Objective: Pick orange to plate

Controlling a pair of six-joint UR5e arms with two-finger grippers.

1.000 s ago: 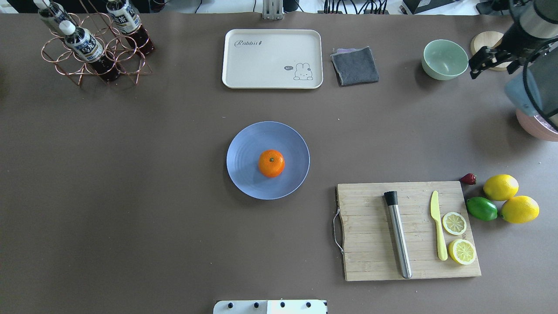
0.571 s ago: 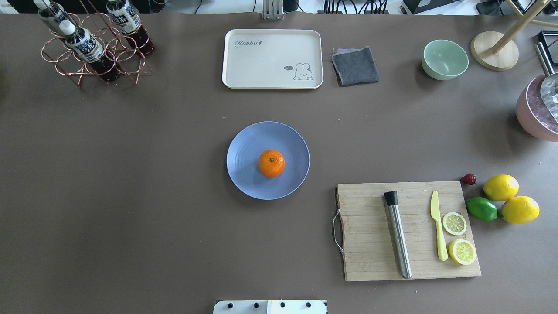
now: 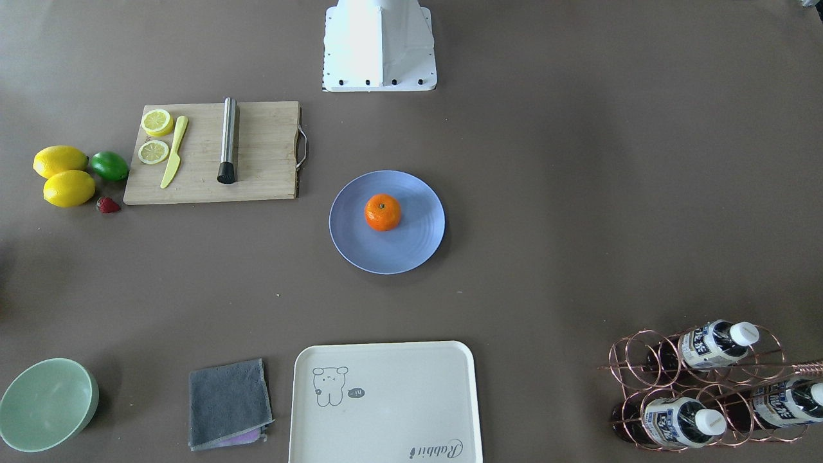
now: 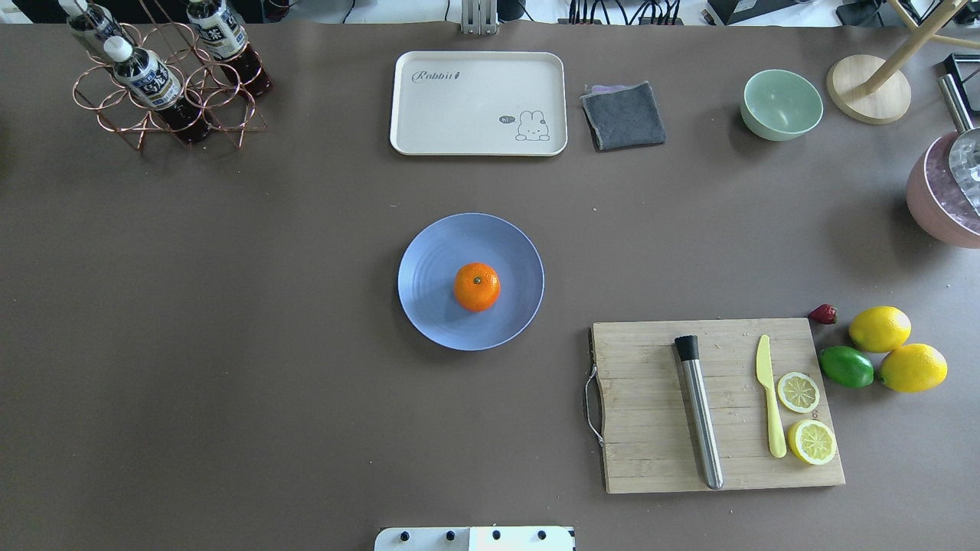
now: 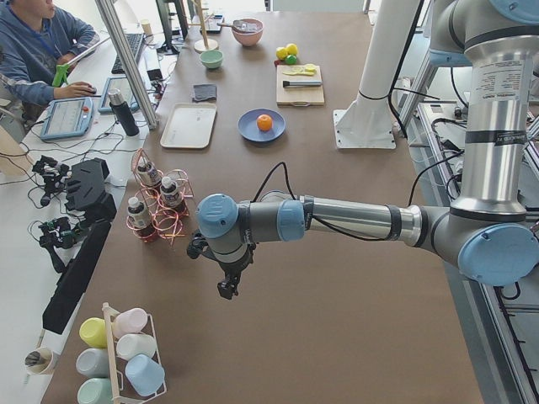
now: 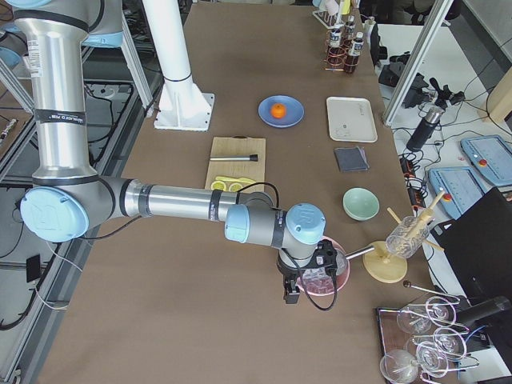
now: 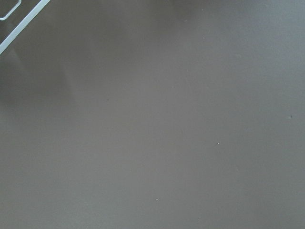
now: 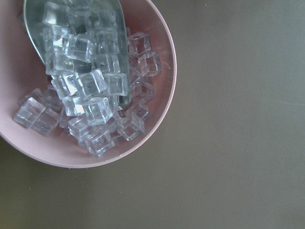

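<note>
My left end effector (image 5: 227,290) hangs over bare surface (image 4: 230,344), near the bottle rack (image 5: 158,206). I see it only in the left side view, and its wrist camera shows only brown surface and a bit of white rack, so I cannot tell whether its fingers are apart or together. Well away from it, toward the middle, the plate (image 4: 435,252) lies flat with the orange (image 4: 476,287) sitting on it, stem dot up, about at the plate's centre, and neither arm touches it. Past the plate, on the side away from the robot, lie the tray (image 4: 478,103) and a grey cloth (image 4: 623,115). Further right, nearer my right end effector (image 6: 294,290), the board (image 4: 651,413) carries a metal rod (image 4: 700,421), a yellow knife (image 4: 769,405) and lemon slices (image 4: 798,392), with lemons (image 4: 879,328) and a lime (image 4: 846,366) just beside it. The right end effector hangs by the rim of the pink bowl (image 8: 57,153) of ice cubes (image 8: 90,86), well apart from the orange. It shows only in the right side view, so I cannot tell its state either.
</note>
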